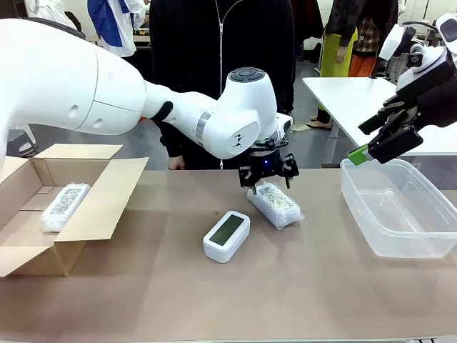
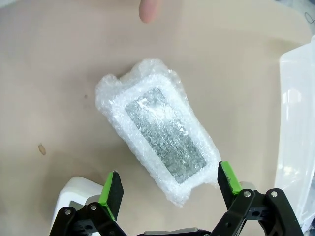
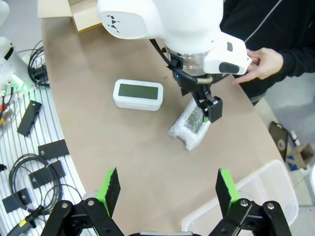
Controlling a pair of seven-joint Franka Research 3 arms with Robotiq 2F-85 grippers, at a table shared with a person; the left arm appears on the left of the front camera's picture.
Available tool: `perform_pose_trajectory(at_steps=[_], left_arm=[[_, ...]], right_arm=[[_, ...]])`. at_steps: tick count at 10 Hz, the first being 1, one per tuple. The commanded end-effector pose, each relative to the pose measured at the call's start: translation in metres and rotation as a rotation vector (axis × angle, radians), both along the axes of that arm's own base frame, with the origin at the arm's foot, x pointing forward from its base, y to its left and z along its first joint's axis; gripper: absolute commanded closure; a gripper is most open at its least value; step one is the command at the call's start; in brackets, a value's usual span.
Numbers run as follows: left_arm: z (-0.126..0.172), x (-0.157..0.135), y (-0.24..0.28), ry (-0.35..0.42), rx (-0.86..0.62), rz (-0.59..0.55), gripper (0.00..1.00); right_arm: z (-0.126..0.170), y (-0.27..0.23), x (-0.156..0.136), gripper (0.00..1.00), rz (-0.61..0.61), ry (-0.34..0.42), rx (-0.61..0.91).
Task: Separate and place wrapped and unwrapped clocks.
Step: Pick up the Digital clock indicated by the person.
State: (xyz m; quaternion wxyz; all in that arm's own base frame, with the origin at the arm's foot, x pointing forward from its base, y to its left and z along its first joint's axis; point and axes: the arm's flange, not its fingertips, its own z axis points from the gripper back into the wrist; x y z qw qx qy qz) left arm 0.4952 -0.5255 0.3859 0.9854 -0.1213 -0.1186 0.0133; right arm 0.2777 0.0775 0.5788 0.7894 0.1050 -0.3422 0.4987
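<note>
Left pincer (image 2: 170, 169), jaws apart, hangs just above the bubble-wrapped clock (image 2: 157, 132) lying skewed on the worktop (image 2: 49, 73): I'd square the wrist across its narrow width, centre, drop, squeeze softly, then cardboard box (image 1: 107, 193).

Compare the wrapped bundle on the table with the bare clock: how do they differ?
The wrapped bundle is in crinkly bubble wrap; the bare clock is smooth white plastic. The bundle lies below the open jaws of the left gripper; the clock lies apart. Both lie flat on the table.
</note>
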Motion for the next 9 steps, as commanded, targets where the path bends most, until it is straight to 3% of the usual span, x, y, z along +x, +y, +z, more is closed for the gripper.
perform_pose_trajectory(at_steps=[1, 6, 9], left_arm=[[0.006, 0.011, -0.017, 0.11, 0.009, 0.102, 0.0], [-0.011, 0.035, -0.028, 0.235, -0.032, 0.233, 0.0], [-0.024, 0.039, -0.034, 0.171, -0.009, 0.286, 0.0]], right_arm=[[-0.002, 0.001, 0.001, 0.0, 0.014, 0.012, 0.014], [-0.002, 0.001, 0.001, 0.0, 0.014, 0.012, 0.014], [-0.002, 0.001, 0.001, 0.0, 0.014, 0.012, 0.014]])
